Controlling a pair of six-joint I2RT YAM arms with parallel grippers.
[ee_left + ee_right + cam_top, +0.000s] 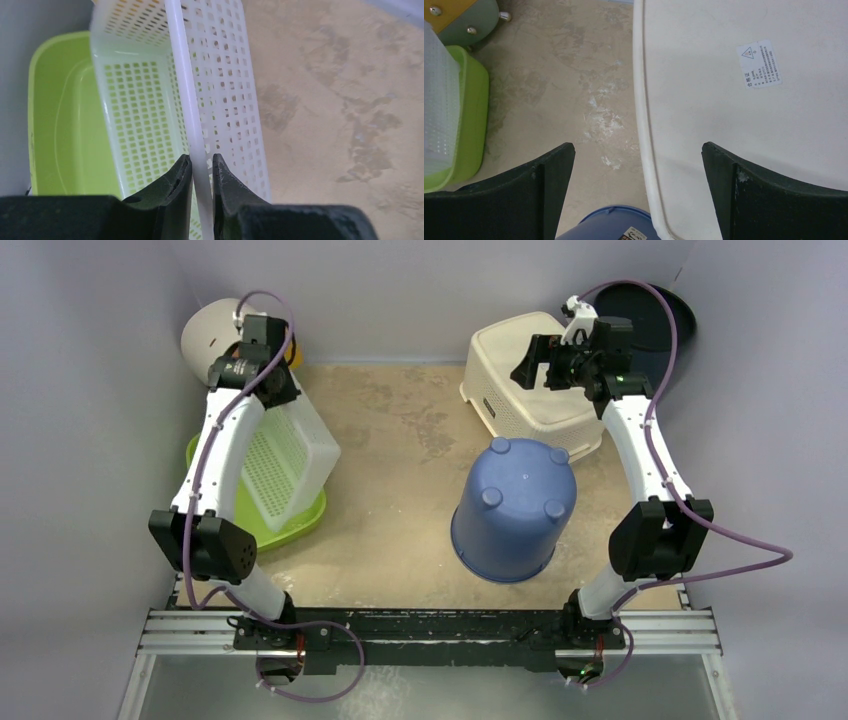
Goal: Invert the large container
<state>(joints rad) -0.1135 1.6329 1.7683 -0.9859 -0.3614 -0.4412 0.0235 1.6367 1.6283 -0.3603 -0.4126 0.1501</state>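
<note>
L claw [201, 167] is clamped on the rim of the white mesh basket [290, 465], w/ one finger inside the wall and one outside. The basket is rectangular white plastic. Its walls & floor are full of small square holes, and the rim is a plain solid strip. It's by the left edge of the desk [400, 440], tilted steeply, w/ its lower side down in the lime-green tub [300, 525]. R claw [638, 147] is wide open, holding nothing, above the upturned cream basket [520, 415] at the far right. The blue bucket [515, 505] stands bottom-up, centre-right.
</note>
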